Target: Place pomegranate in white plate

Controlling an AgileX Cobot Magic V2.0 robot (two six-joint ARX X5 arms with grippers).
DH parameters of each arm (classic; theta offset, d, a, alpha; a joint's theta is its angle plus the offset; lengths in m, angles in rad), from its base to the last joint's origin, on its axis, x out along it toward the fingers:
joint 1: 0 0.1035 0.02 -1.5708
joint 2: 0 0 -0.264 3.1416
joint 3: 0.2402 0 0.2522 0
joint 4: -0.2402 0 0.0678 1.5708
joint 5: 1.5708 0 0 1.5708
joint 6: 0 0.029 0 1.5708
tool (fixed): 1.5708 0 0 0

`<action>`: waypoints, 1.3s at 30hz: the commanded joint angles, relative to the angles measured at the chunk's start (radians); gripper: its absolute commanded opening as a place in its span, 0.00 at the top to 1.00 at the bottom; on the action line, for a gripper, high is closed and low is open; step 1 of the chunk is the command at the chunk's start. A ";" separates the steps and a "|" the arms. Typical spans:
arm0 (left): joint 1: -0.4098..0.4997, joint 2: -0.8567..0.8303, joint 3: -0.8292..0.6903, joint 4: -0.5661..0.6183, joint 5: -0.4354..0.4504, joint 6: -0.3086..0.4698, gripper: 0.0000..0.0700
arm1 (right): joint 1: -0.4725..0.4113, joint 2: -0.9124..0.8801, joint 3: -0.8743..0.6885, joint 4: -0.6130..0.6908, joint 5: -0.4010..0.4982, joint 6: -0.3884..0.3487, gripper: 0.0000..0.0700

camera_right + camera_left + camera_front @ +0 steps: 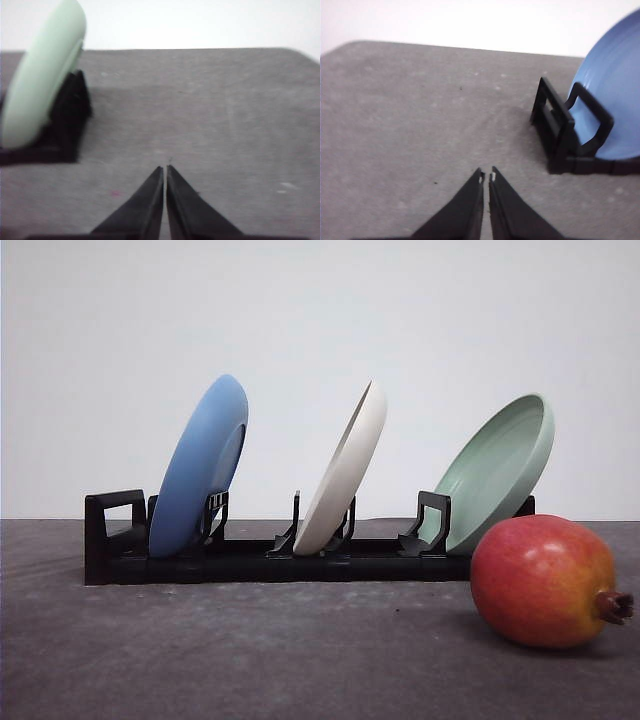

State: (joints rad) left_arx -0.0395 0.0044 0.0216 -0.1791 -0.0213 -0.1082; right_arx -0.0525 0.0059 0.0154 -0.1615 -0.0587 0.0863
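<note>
The round red-to-orange pomegranate [543, 581] lies on its side on the dark grey tabletop [250, 650] at the front right, its brown crown pointing right, just in front of the right end of the black plastic plate rack [250, 560]; the rack holds three plates on edge, all leaning right: a blue round plate [195, 470] at the left, the cream white plate [345, 475] in the middle slot, a pale green round plate [495, 470] at the right; the pomegranate is well apart from the white plate. The left end effector [486, 176] hovers clenched, empty, over bare tabletop near the rack's blue-plate end; the right end effector [164, 169] is likewise clenched on nothing, near the green plate.
</note>
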 commanded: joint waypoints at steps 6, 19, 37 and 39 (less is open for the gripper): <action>-0.018 0.033 0.085 0.013 0.051 -0.130 1.00 | 0.003 0.007 0.087 0.019 -0.049 0.292 0.99; -0.110 0.439 0.517 -0.101 0.343 -0.160 1.00 | 0.005 0.295 0.566 -0.232 -0.325 0.257 0.99; -0.201 0.775 0.899 -0.321 0.853 0.135 1.00 | 0.005 0.567 0.941 -0.572 -0.703 -0.079 0.99; -0.201 0.775 0.899 -0.322 0.853 0.134 1.00 | 0.005 0.567 0.941 -0.573 -0.703 -0.078 0.99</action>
State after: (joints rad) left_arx -0.2379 0.7731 0.8993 -0.5060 0.8227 0.0050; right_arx -0.0475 0.5697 0.9382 -0.7406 -0.7589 0.0223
